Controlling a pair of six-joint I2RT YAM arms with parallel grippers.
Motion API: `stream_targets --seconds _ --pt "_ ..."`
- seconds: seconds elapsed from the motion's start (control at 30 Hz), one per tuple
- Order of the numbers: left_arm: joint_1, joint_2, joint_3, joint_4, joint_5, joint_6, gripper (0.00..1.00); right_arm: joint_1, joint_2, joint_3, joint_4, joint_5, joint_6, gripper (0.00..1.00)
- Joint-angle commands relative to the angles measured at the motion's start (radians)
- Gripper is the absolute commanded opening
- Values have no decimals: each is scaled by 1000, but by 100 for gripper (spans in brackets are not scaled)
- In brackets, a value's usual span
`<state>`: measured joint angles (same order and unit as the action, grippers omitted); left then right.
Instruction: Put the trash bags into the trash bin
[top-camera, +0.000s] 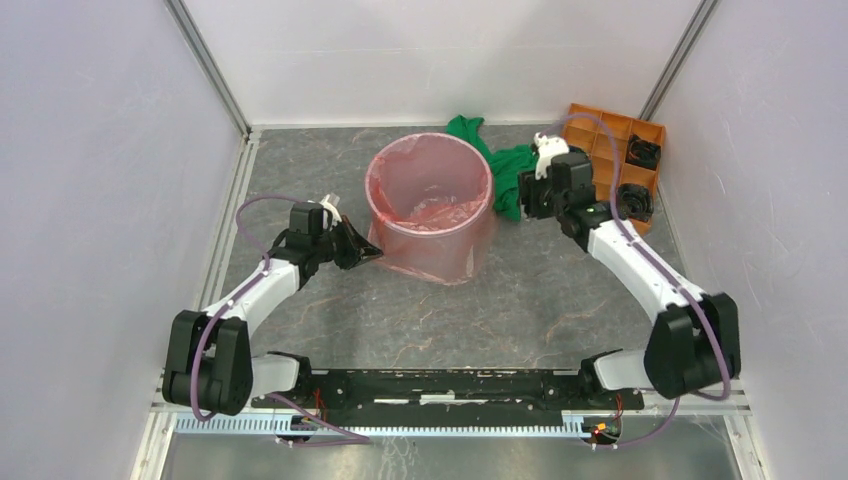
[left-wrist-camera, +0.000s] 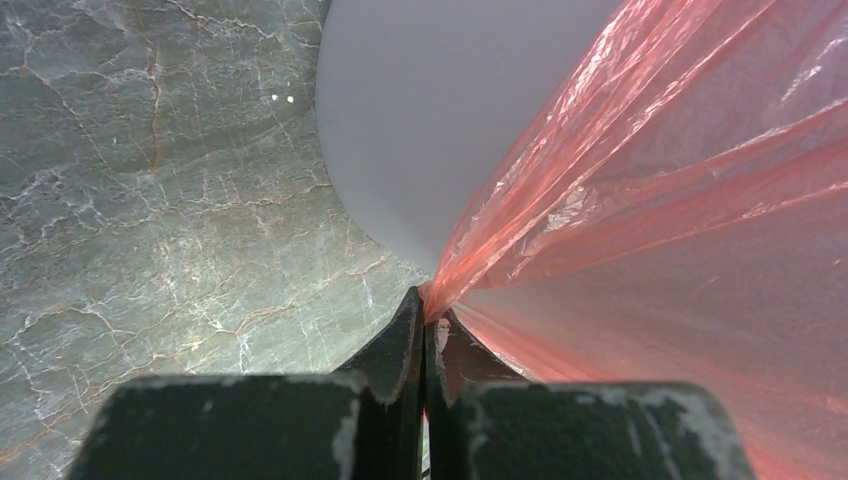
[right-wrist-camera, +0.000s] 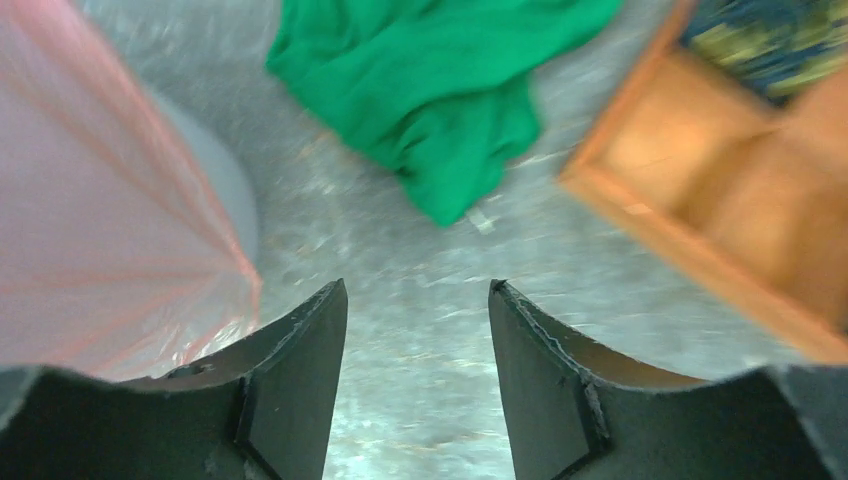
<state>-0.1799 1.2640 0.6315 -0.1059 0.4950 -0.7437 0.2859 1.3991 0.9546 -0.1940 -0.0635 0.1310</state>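
The light-grey trash bin (top-camera: 432, 215) stands mid-table with the red-orange trash bag (top-camera: 440, 245) lining it and draped down its outside. My left gripper (top-camera: 372, 253) is shut on a pinch of the bag's film at the bin's lower left; in the left wrist view the film (left-wrist-camera: 640, 180) fans out from the closed fingertips (left-wrist-camera: 428, 312) beside the bin's grey wall (left-wrist-camera: 430, 120). My right gripper (top-camera: 523, 190) is open and empty at the bin's right, over bare table (right-wrist-camera: 418, 300); the bag (right-wrist-camera: 100, 230) shows at its left.
A green cloth (top-camera: 500, 160) lies behind and right of the bin, also in the right wrist view (right-wrist-camera: 440, 90). An orange compartment tray (top-camera: 620, 150) holding black parts sits at the back right (right-wrist-camera: 720, 200). White walls enclose the table.
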Motion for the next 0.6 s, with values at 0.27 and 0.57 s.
stream_targets --seconds 0.27,0.57 --pt "3 -45 15 -18 -20 35 2 425 40 647 -319 331 -346 66" --pt "3 -95 19 -45 -29 35 2 528 397 940 -451 185 -351 46"
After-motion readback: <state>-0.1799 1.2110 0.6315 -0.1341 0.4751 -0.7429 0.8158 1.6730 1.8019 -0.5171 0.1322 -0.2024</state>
